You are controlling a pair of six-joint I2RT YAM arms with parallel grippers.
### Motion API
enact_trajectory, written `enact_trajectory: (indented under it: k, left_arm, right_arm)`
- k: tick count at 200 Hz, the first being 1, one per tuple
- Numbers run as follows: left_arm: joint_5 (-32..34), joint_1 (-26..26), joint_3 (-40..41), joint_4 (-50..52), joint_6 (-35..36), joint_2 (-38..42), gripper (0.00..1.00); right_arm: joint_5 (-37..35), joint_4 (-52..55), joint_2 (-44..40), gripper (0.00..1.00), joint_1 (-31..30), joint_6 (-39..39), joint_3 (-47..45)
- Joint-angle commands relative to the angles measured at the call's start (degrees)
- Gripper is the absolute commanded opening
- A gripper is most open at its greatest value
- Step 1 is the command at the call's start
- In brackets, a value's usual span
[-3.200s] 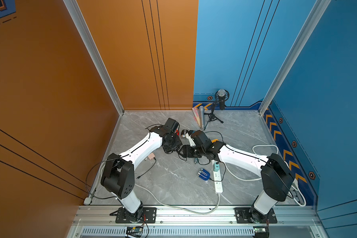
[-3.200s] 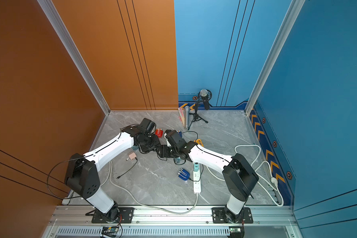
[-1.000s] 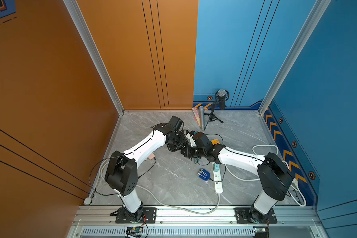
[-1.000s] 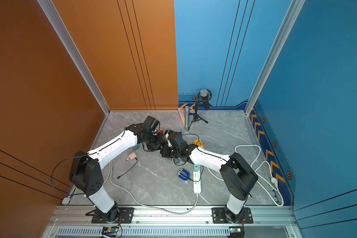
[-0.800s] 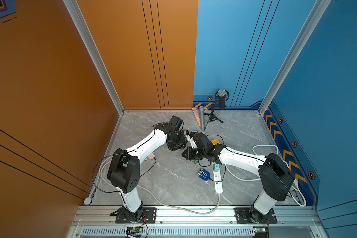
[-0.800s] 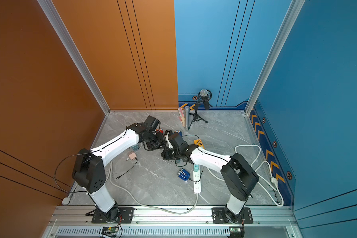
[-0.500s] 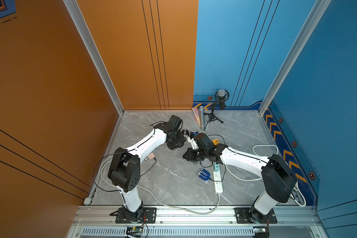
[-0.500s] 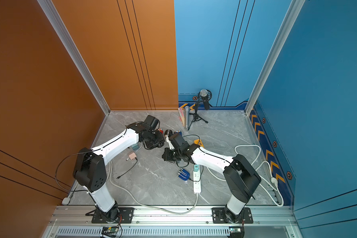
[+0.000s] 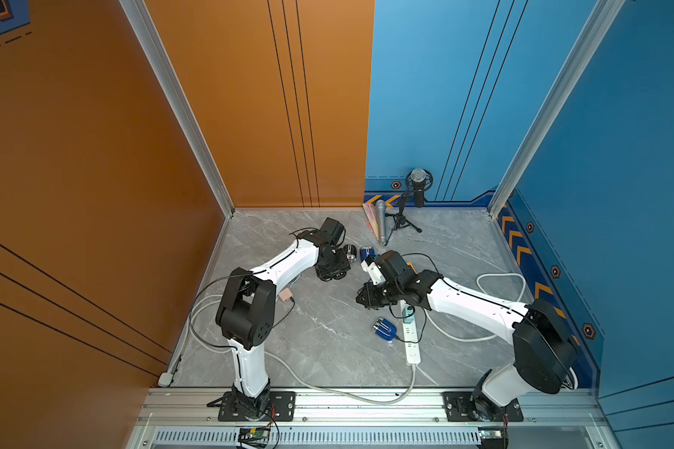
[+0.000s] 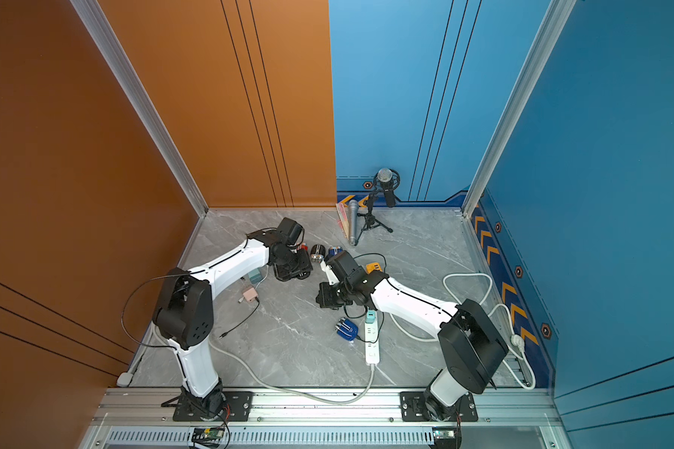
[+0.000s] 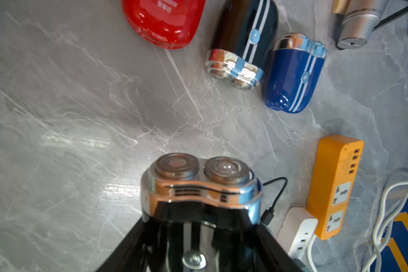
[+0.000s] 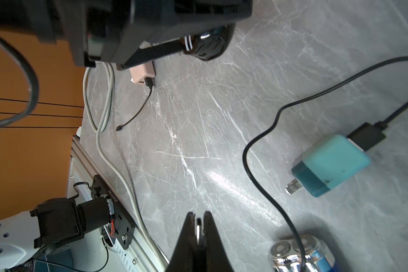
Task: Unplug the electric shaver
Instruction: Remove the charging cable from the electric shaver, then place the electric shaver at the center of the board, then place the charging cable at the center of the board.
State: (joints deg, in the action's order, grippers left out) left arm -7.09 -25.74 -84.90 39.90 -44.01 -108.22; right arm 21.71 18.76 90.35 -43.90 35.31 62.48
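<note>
The electric shaver (image 11: 200, 188) is black with two round chrome heads, and my left gripper (image 11: 200, 226) is shut on its body, just above the floor left of centre (image 9: 333, 268). Its rounded lower end (image 12: 207, 46) shows in the right wrist view with no cable attached. My right gripper (image 12: 199, 215) is shut, a little apart from the shaver, nearer the front (image 9: 362, 299). A thin bright sliver sits in the slit between its fingers; I cannot tell what it is. A black cable (image 12: 264, 136) runs from a teal adapter (image 12: 330, 164) lying on the floor with its prongs bare.
A red case (image 11: 163, 21), a dark striped shaver (image 11: 243, 44) and a blue shaver (image 11: 292, 75) lie behind. An orange power strip (image 11: 335, 186) and a white one (image 9: 411, 342) lie right of centre, by another blue shaver (image 9: 384, 329). A pink adapter (image 9: 286, 295) lies left.
The two grippers, close together a second ago, have drawn apart. The left one has carried the shaver back a little; the right one has pulled toward the front.
</note>
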Motion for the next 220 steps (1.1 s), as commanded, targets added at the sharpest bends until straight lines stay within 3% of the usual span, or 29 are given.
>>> enact_trajectory:
  k: [1,55,130,160,194,220]
  left_arm:
    - [0.11,1.60,-1.24,0.56,5.35,-1.07,0.39]
    - [0.80,-0.44,-7.67,3.48,11.58,-9.26,0.39]
    - [4.26,-3.31,-13.52,5.43,13.95,-16.95,0.40]
    - [5.73,-3.70,-13.89,5.43,13.84,-18.24,0.45]
    - [6.74,-4.23,-13.98,5.43,13.92,-18.13,0.56]
    - [7.09,-4.50,-12.73,5.44,13.62,-15.84,0.83]
  right_arm:
    - [-1.98,3.09,-1.61,0.00,0.15,-2.26,-0.97]
    - [-2.79,3.69,-0.54,0.00,0.18,-3.66,-0.52]
    - [-3.73,6.30,0.88,0.00,0.48,-4.37,0.52]
    - [-5.07,8.24,1.32,0.00,0.74,-4.37,0.72]
    - [-8.23,11.61,2.26,0.00,0.76,-3.63,2.39]
    - [-10.73,13.67,2.68,0.06,0.62,-2.69,4.52]
